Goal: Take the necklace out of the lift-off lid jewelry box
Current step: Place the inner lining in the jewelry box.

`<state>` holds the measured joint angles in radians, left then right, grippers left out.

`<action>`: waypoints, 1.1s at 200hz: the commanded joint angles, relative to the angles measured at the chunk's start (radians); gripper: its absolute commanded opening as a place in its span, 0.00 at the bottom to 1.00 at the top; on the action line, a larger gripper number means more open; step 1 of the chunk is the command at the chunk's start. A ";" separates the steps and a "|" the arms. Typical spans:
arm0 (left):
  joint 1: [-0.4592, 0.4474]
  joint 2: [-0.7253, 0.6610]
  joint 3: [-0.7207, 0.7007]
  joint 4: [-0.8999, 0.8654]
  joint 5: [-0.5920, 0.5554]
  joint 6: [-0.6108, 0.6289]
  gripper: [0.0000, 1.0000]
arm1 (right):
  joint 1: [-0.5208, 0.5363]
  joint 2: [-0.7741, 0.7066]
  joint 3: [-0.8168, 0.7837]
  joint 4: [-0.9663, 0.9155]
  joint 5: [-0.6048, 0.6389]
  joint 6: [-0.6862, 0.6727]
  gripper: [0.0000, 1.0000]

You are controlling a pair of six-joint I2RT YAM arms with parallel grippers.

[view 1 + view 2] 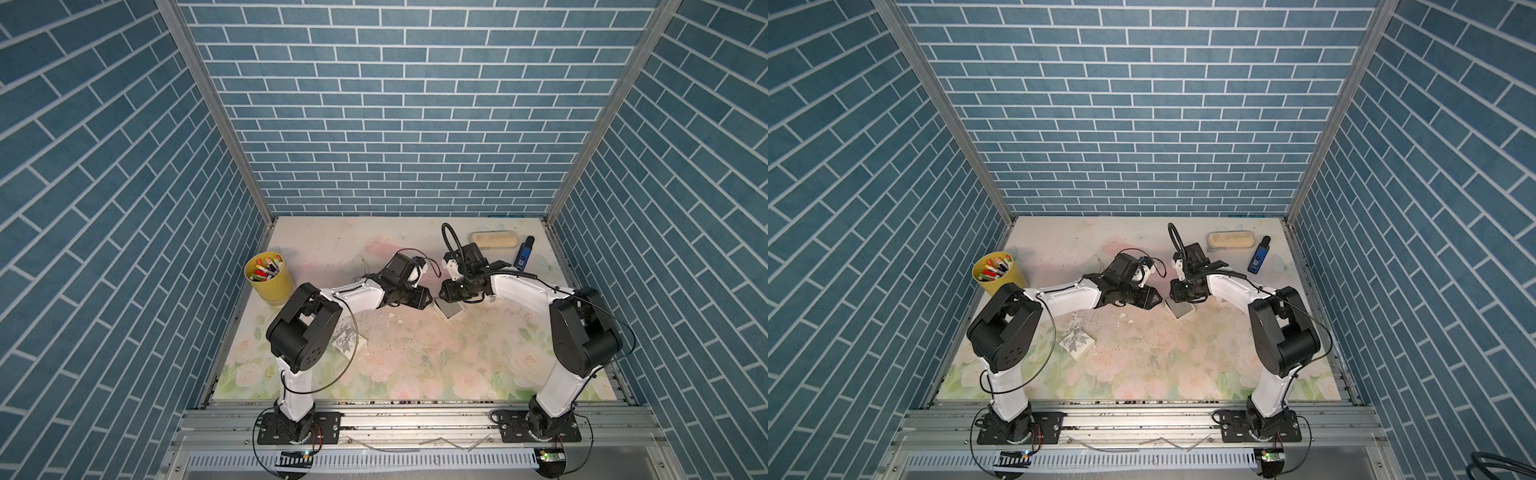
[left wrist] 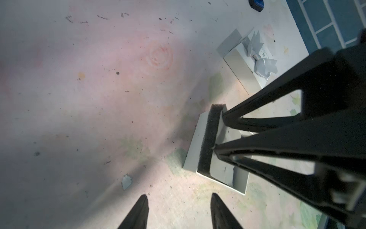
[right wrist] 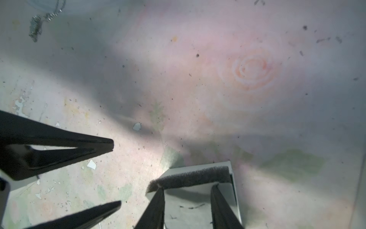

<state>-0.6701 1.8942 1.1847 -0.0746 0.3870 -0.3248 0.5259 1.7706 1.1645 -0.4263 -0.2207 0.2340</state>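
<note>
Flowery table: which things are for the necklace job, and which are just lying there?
For the job: open white cardboard box with dark foam; white lid with silver bow; silver chain necklace.
Just lying about: yellow cup of markers; beige oblong case; blue bottle with black cap.

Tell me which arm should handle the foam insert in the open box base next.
Right. The right tool is inside the box base, open, one fingertip at the foam. The left tool, also open, hangs over bare table beside the box.
</note>
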 commanded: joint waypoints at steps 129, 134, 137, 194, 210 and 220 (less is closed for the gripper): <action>0.009 0.060 -0.009 0.042 0.011 -0.023 0.51 | 0.036 0.113 0.035 -0.136 0.119 -0.041 0.38; 0.010 0.060 -0.007 0.042 0.013 -0.023 0.51 | 0.036 0.115 0.039 -0.142 0.120 -0.042 0.38; 0.010 0.060 -0.007 0.042 0.012 -0.023 0.51 | 0.036 0.115 0.042 -0.145 0.121 -0.042 0.38; 0.020 0.048 -0.029 0.074 0.018 -0.046 0.51 | 0.036 -0.006 0.058 -0.163 0.107 -0.025 0.38; 0.023 0.047 -0.035 0.088 0.024 -0.054 0.51 | 0.036 -0.027 0.072 -0.184 0.106 -0.022 0.38; 0.023 0.048 -0.033 0.088 0.025 -0.054 0.51 | 0.036 -0.035 0.083 -0.195 0.106 -0.020 0.38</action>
<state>-0.6563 1.9423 1.1675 -0.0063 0.3985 -0.3660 0.5575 1.7931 1.2030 -0.5617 -0.1268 0.2268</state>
